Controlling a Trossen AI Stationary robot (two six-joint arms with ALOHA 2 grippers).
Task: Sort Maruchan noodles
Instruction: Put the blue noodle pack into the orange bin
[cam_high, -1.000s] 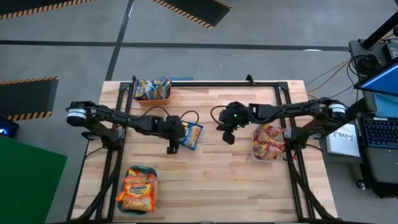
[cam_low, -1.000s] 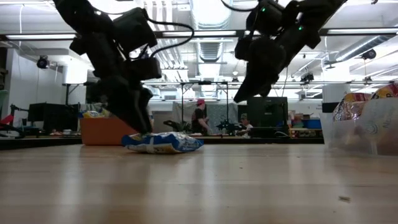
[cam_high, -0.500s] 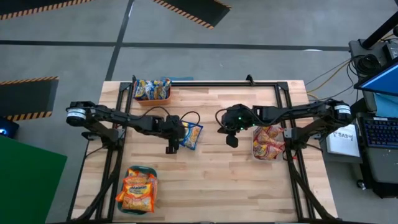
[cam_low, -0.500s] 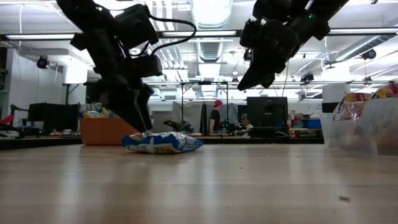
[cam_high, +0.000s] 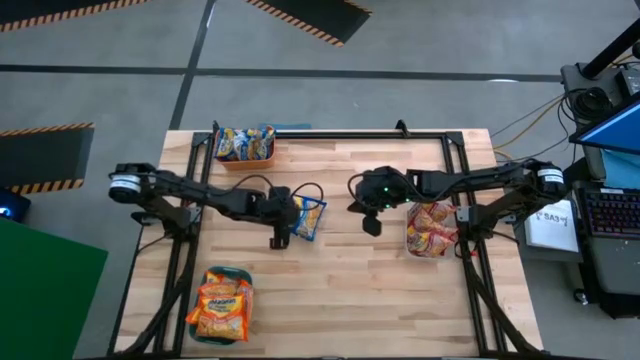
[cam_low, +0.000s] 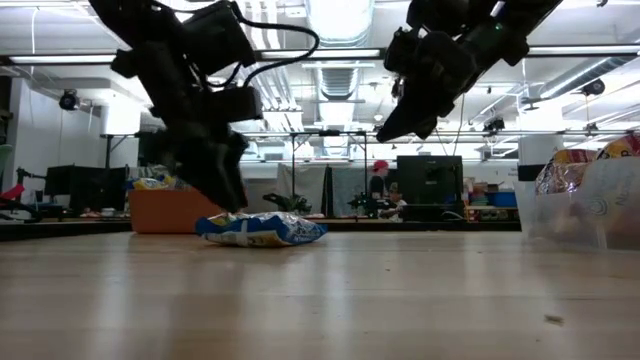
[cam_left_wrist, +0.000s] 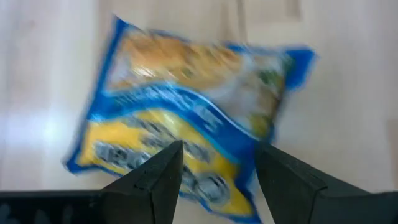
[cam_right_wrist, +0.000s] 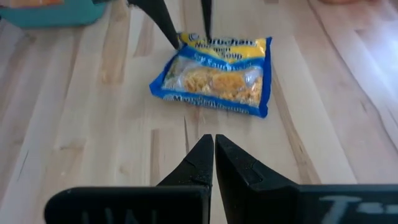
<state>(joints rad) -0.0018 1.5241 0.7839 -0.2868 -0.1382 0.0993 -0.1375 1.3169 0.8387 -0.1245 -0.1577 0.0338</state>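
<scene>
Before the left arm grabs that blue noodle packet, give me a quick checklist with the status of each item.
1. Left gripper open: ok.
2. Fingers straddling the blue packet: ok, one on either side of its near edge.
3. Packet lying flat on the table: ok.
4. Right gripper out of the way: ok, shut and raised above the table, short of the packet.
5. Orange bin has room: cannot tell.

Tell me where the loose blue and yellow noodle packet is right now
In the high view the blue-and-yellow packet lies flat on the table near its middle, left of centre, with the open left gripper at its edge and the shut right gripper farther right.
</scene>
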